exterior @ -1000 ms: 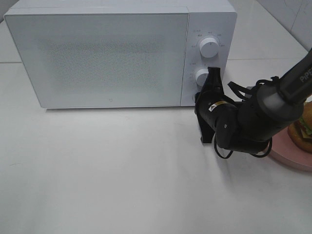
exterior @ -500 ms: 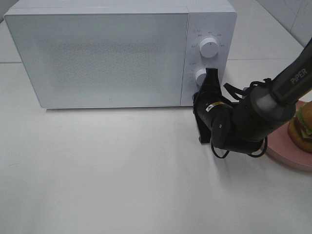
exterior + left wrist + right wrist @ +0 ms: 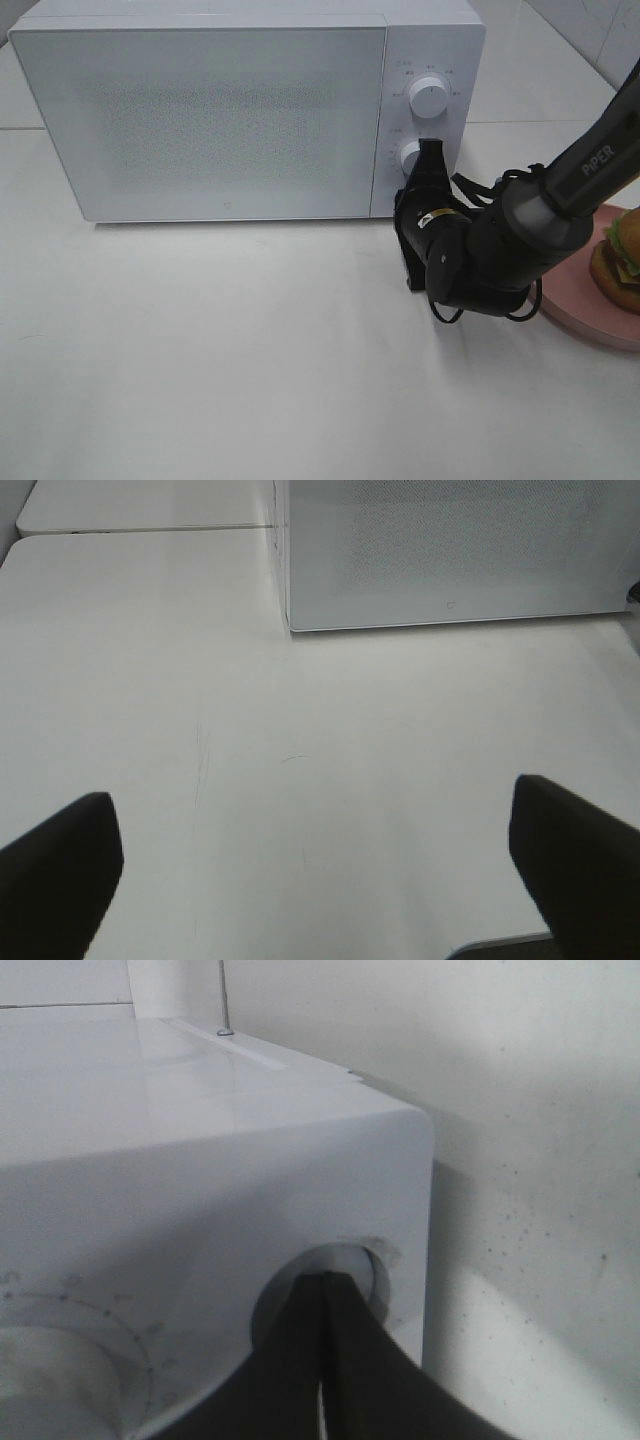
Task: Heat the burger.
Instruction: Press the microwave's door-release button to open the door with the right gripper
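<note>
While its two fingers are pressed together with nothing between them, the right gripper [image 3: 432, 149] points its tips at the lower knob [image 3: 411, 157] of one white microwave [image 3: 220, 110]. In the right wrist view the closed tips [image 3: 322, 1282] sit right against that knob's round recess; whether they press it cannot be told.

The microwave has two knobs, one above the other on its right-hand panel. The upper knob [image 3: 430, 96] is untouched. The door [image 3: 200, 120] is shut.

The black right arm [image 3: 500, 250] bends back from the panel, low over the white table [image 3: 250, 360], toward the right edge of the high view.

Just beyond the arm, at that edge, is one pink plate [image 3: 585, 320], partly out of frame. One burger [image 3: 622, 262] sits on it, outside the microwave and to its right.

The left gripper [image 3: 320, 880] appears only in its own wrist view. Its two fingers [image 3: 60, 865] are spread wide apart over bare table, near the microwave's front corner, holding nothing.
</note>
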Robot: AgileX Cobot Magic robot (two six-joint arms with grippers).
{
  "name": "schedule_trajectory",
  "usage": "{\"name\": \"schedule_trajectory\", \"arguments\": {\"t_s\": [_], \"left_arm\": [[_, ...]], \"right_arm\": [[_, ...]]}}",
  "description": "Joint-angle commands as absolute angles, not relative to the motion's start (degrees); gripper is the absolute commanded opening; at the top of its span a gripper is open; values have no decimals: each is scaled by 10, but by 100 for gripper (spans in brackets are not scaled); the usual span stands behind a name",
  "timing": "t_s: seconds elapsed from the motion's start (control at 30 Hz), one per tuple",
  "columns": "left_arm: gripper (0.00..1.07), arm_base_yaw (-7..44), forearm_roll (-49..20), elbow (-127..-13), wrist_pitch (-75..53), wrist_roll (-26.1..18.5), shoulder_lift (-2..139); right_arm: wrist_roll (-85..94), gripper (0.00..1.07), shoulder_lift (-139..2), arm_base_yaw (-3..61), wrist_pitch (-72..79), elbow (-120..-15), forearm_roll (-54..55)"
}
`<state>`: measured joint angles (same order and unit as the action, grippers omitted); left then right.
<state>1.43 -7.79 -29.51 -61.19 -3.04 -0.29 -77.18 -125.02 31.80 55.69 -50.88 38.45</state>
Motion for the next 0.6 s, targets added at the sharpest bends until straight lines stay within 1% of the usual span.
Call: {"name": "schedule_trajectory", "arguments": {"t_s": [0.03,0.27,0.6], "left_arm": [[98,12,-77,-295,-611,-30,-13],[98,12,-77,-295,-611,-30,-13],[98,12,-77,-295,-611,-30,-13]], "right_arm": [[-761,0,-1252,294,639,-549,374],[-764,0,-1274,288,647,-600,374],[-751,0,-1274,288,653,-608,383]]}}
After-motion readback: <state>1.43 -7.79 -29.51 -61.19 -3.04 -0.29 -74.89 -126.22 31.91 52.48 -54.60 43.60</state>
